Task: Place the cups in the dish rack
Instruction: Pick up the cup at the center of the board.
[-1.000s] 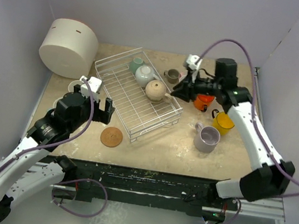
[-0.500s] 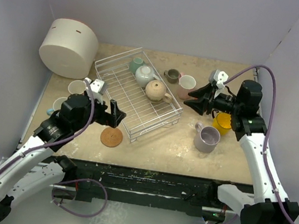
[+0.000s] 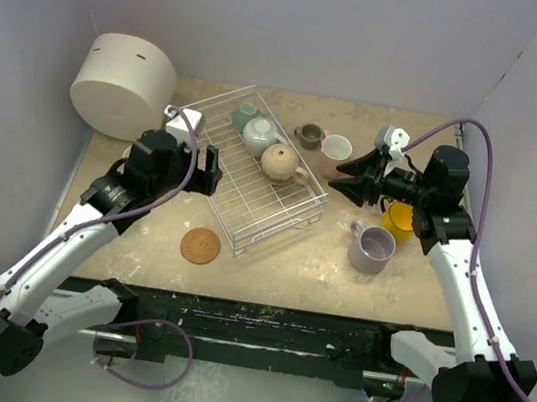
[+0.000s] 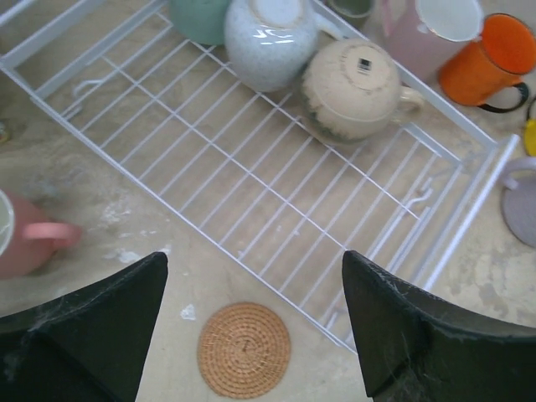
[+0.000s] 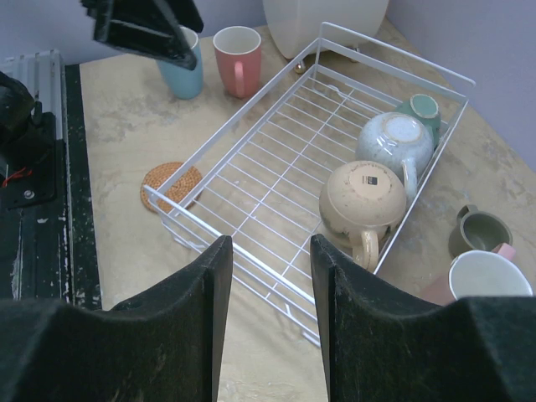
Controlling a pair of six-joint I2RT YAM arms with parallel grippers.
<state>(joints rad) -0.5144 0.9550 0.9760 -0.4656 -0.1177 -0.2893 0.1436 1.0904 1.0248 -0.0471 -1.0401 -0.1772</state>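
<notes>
Lilac walls box in a beige tabletop [image 3: 291,255] on three sides, with a white wire dish rack [image 3: 239,192] set at an angle in the middle. Three cups sit upside down at its far end: a teal cup [image 3: 245,117], a speckled white cup [image 3: 260,136] and a beige cup [image 3: 279,162]. Your left gripper [image 3: 204,169] hangs over the rack's left rim, jaws wide apart and empty. A salmon pink cup [image 4: 25,243] stands to its left on the tabletop, just outside the rack, with a light blue cup [image 5: 182,74] beside it. That pink one looks like your likeliest next pick. Come down square over its body, keep the handle clear of the jaws, and lift above the low wire wall before crossing. The bare grid on the near side of the beige cup gives you plenty of room. Keep clear of the cork coaster [image 4: 244,349] just below the gripper, by the rack's near edge. Your right gripper [image 3: 344,180] is part open and holds nothing. A pale pink cup [image 3: 335,152] stands just ahead of its tips, with an olive-grey cup [image 3: 309,135] beyond. An orange cup [image 4: 494,59], a yellow cup [image 3: 402,219] and a lilac cup [image 3: 373,247] crowd close around it, so move slowly there. A large white container [image 3: 122,85] and the left wall limit your swing behind the left gripper.
</notes>
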